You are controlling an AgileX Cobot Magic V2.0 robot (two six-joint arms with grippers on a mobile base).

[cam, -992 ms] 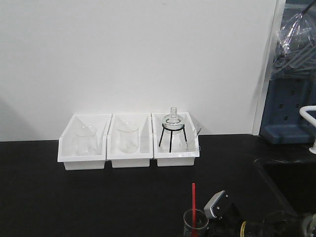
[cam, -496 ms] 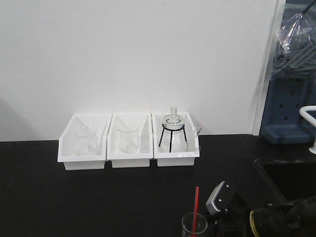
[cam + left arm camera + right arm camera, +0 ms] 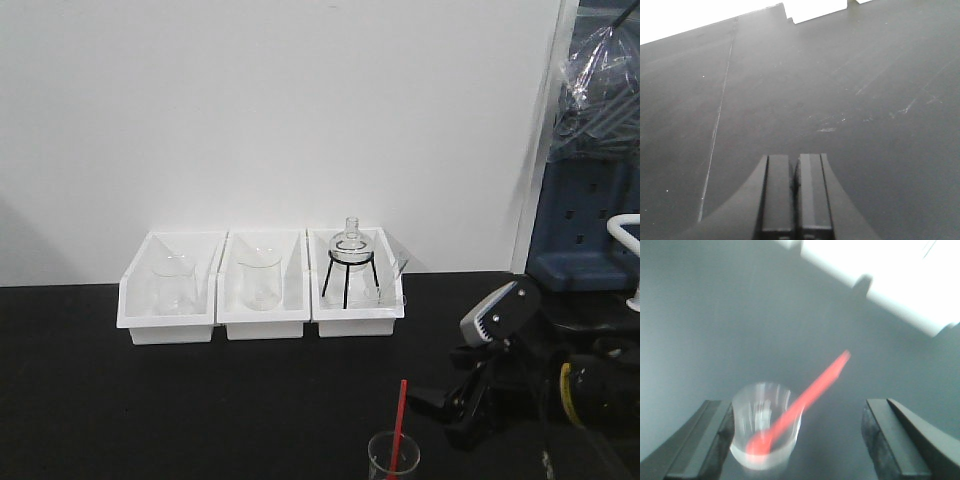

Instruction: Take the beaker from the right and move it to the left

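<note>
The small clear beaker (image 3: 392,457) with a red rod (image 3: 400,420) leaning in it stands on the black table at the bottom of the front view. My right gripper (image 3: 436,404) is just to its right, a little above the table. In the right wrist view the beaker (image 3: 764,432) and rod (image 3: 812,387) look blurred. They sit beyond the wide-open jaws of the right gripper (image 3: 797,437), clear of both fingers. My left gripper (image 3: 795,192) is shut and empty over bare black table.
Three white bins (image 3: 262,325) stand at the back against the wall. Two hold larger clear beakers (image 3: 174,284) and the right one a round flask on black tripod legs (image 3: 350,262). Blue equipment (image 3: 585,230) stands at the far right past the table edge.
My right arm has risen and moved right in the front view. The red rod has tipped from upright to leaning right. The beaker has hardly shifted.
</note>
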